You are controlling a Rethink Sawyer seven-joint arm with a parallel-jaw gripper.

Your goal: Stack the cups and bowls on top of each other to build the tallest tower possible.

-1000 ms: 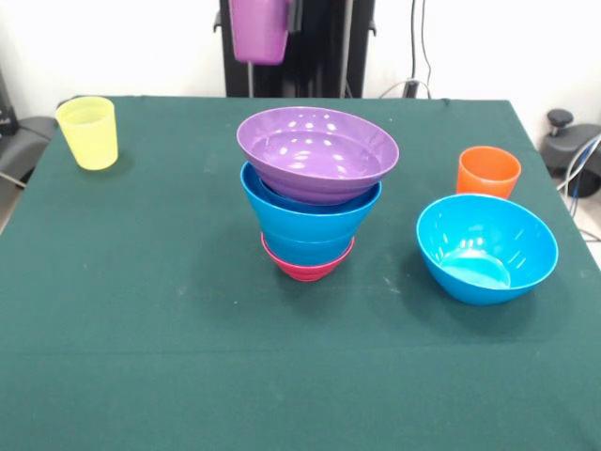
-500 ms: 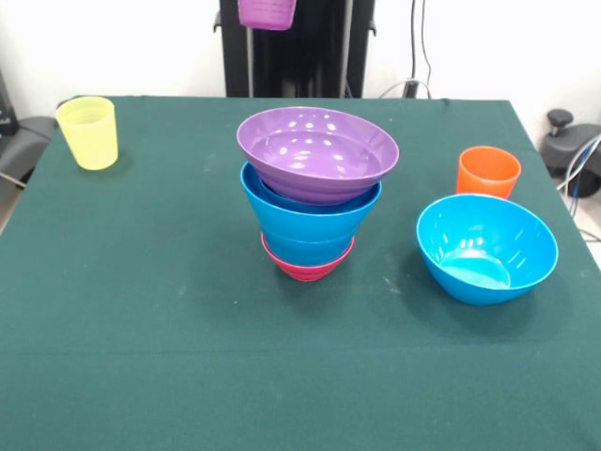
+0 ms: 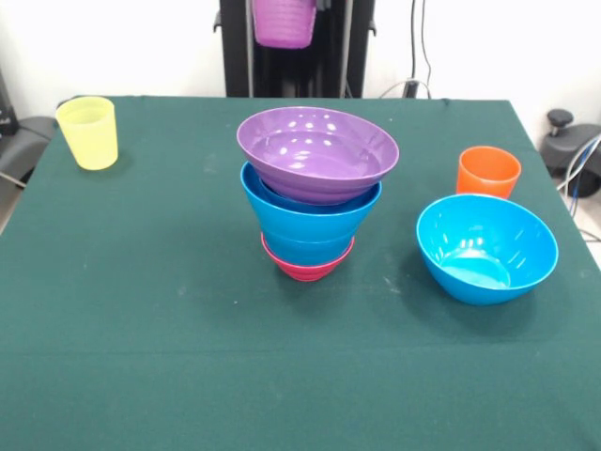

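Observation:
The tower stands mid-table: a small magenta bowl [image 3: 307,270] at the base, blue bowls [image 3: 310,222] nested above it, and a wide purple bowl [image 3: 317,153] tilted on top. A purple cup [image 3: 284,25] hangs in the air at the top edge, behind and above the tower, a little left of its centre. My gripper [image 3: 287,5] holds it from above, and only a dark tip shows beside the cup's right side. A yellow cup [image 3: 87,132] stands at the far left. An orange cup [image 3: 488,172] stands at the right, and a loose blue bowl [image 3: 486,247] lies in front of it.
The green cloth-covered table [image 3: 141,357] carries everything. Its right edge runs close to the orange cup and the loose blue bowl. Cables and a dark stand [image 3: 573,141] lie beyond that right edge.
The purple cup rose almost out of the picture, then came back down a little and shifted right, toward the line of the tower. Nothing on the table moved.

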